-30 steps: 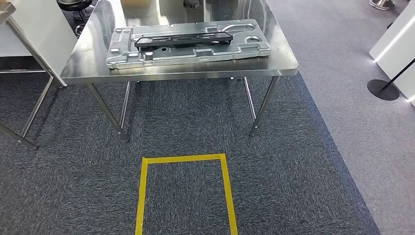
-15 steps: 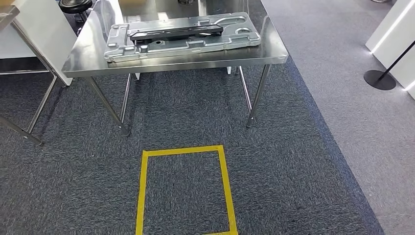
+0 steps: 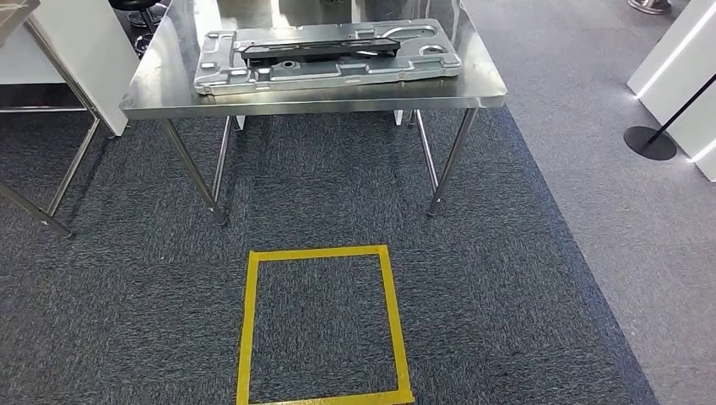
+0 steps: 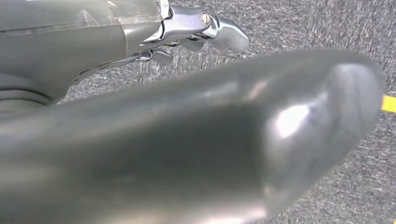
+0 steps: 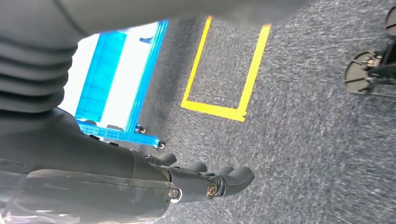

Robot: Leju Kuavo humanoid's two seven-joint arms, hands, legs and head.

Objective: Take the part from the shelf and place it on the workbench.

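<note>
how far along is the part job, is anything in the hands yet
A black part already lies on the metal panel on the steel workbench. Both hands hang over the carpet holding nothing: left hand, right hand. Whether more parts remain cannot be told.

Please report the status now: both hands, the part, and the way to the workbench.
Left hand and right hand hold nothing, hanging over carpet. Grey metal part lies flat on steel workbench. Yellow tape square on floor ahead; nothing blocking.
</note>
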